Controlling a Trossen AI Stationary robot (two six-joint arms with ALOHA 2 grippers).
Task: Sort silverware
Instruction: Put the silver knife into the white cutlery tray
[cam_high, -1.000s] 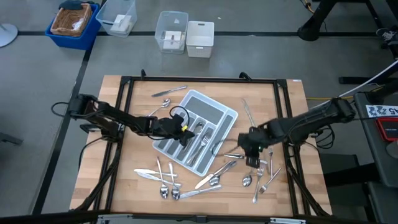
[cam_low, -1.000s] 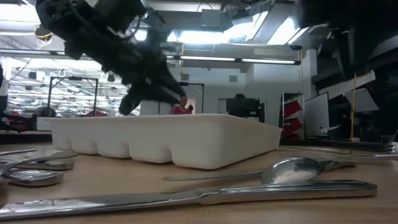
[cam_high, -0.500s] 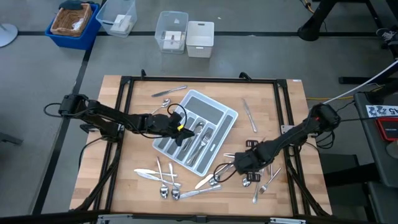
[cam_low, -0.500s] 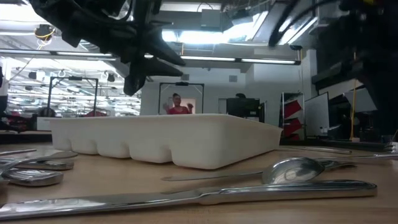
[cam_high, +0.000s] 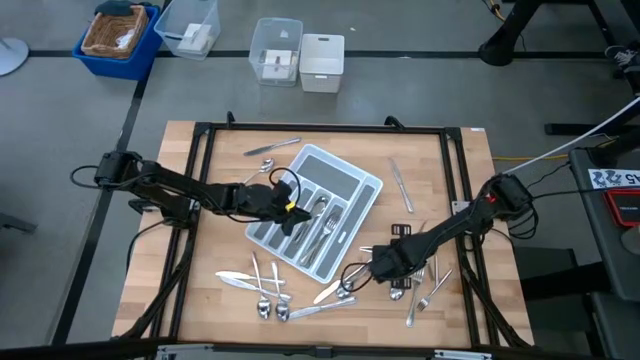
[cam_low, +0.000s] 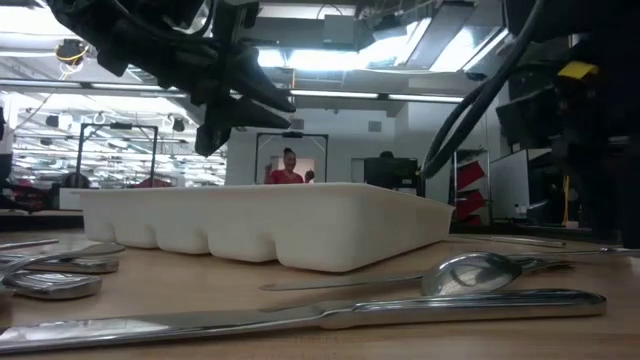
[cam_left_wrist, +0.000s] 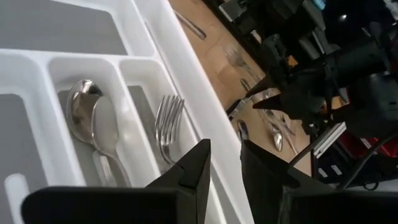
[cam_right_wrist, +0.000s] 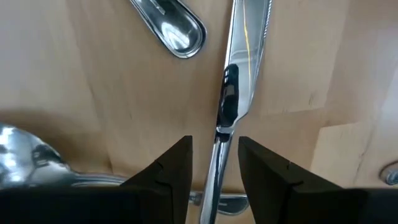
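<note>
Near the table's right front, the right gripper (cam_right_wrist: 214, 155), jaws apart, straddles a shiny silver metal knife (cam_right_wrist: 239, 68), its handle cut off; the left gripper (cam_left_wrist: 225, 165), jaws slightly apart and empty, hovers above the light grey plastic compartmented tray (cam_high: 352, 180).

Bare wood is showing along the table (cam_high: 225, 160) left edge | scattered silverware (cam_high: 265, 290) is crowding the front | tray (cam_high: 345, 180) is filling the middle

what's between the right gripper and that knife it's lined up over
Nothing visible. The right gripper is open just above the knife, one finger on either side of its handle, with other silverware around it. A spoon lies nearby, its handle running under the left finger and the knife.
</note>
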